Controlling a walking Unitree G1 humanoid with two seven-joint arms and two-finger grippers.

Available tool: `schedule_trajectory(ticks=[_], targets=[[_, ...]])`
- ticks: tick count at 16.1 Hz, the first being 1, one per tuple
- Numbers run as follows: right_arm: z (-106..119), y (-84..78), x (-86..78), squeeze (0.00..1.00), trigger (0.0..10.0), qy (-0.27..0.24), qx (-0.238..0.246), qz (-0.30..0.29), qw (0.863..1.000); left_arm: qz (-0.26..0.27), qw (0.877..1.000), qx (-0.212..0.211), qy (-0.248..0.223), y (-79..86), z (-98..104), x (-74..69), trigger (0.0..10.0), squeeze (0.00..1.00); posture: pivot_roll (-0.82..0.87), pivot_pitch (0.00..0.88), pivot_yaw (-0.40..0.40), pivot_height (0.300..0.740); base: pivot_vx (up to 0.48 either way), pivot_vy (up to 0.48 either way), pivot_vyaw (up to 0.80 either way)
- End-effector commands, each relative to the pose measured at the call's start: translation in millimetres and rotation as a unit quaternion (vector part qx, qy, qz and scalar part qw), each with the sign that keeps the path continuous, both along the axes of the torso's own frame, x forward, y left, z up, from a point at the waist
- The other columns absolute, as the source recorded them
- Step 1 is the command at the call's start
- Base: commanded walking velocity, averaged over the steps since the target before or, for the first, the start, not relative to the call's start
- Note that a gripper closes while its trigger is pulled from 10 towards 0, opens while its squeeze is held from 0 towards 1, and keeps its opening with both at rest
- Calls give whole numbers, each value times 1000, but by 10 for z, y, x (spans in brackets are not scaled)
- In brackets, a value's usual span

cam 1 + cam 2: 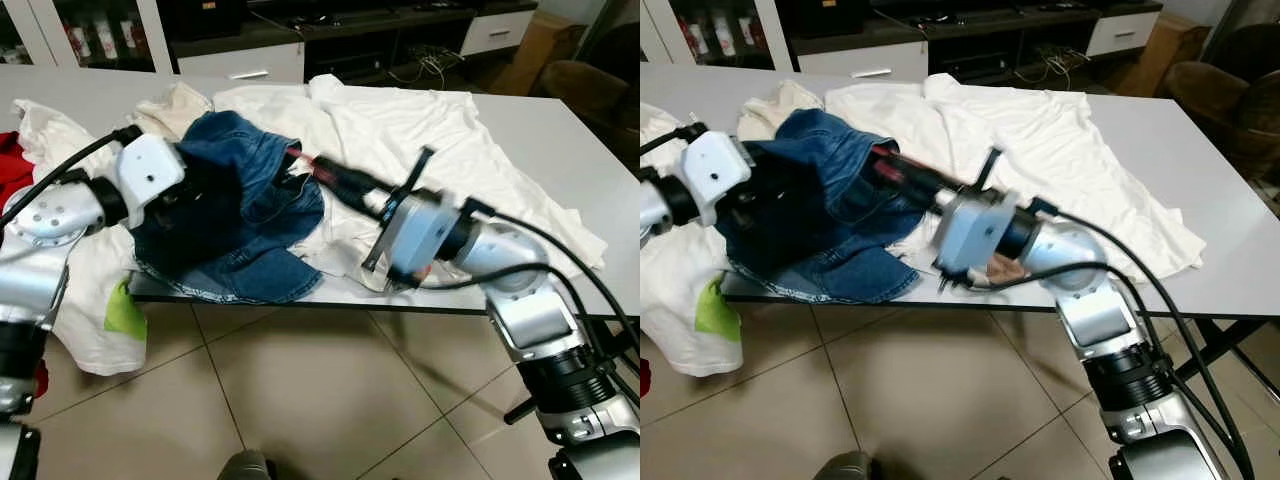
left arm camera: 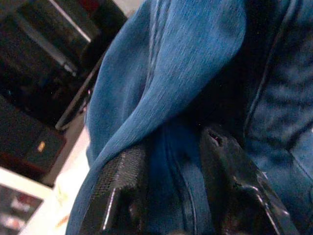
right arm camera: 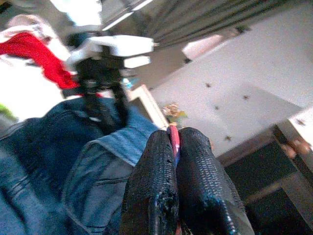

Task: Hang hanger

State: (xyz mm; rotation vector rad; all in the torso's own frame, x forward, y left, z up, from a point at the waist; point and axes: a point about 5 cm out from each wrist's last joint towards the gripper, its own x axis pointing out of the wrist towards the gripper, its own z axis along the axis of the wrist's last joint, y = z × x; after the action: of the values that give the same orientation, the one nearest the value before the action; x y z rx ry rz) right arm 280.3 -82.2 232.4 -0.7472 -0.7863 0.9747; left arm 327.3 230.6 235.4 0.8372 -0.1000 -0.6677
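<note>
Nearest the robot, the tiled floor [image 1: 300, 390] is showing below the front edge of the grey tabletop [image 1: 560, 150], where both arms are reaching in over the clothes.

The right hand [image 3: 173, 147] is pointing across the front edge toward the denim, its two black fingers [image 3: 151, 181] pressed together on a thin red strip, which is looking like part of the hanger [image 3: 173, 139]. In the left eye view the same red piece is emerging from the fingers at the collar of the denim jacket [image 1: 250, 200].

The left hand [image 2: 171, 166] is working from the left end of the tabletop, its fingers standing slightly apart with a fold of the blue denim running between them; they are not gripping the cloth.

The jacket is lying bunched near the front edge, part of it drooping over. Beyond and beneath it a white garment [image 1: 400, 120] is spreading toward the far edge, and a red cloth [image 1: 12, 165] is lying at the far left.

Judging by this, the hanger is stiff and light but thin and slippery, so a hold near its neck is safest. The denim is heavy and limp; it is best taken at the collar or shoulder seam.
</note>
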Motion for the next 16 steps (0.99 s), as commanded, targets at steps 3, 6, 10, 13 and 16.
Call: schedule_trajectory(ticks=[3,6,10,13,16], targets=[[-72,80,-85,0,10000,-18,-45,28,998,-25,999,21,-19,-97,33,73,10000,0,190,0,-7,740,0,0,0],[-132,134,-114,0,10000,-27,-80,46,995,-39,999,22,-31,-160,59,99,10000,0,192,0,-5,740,0,0,0],[-129,140,-38,0,10000,-48,-115,41,991,-60,997,36,-38,-227,35,111,10000,0,192,0,-14,740,0,0,0],[-16,150,18,0,10000,-53,-102,42,992,-83,995,42,-38,-325,-20,98,10000,0,193,0,-17,740,0,0,0],[39,157,92,0,10000,-51,-97,41,993,-105,993,35,-47,-453,-49,91,10000,0,190,0,-18,740,0,0,0]])
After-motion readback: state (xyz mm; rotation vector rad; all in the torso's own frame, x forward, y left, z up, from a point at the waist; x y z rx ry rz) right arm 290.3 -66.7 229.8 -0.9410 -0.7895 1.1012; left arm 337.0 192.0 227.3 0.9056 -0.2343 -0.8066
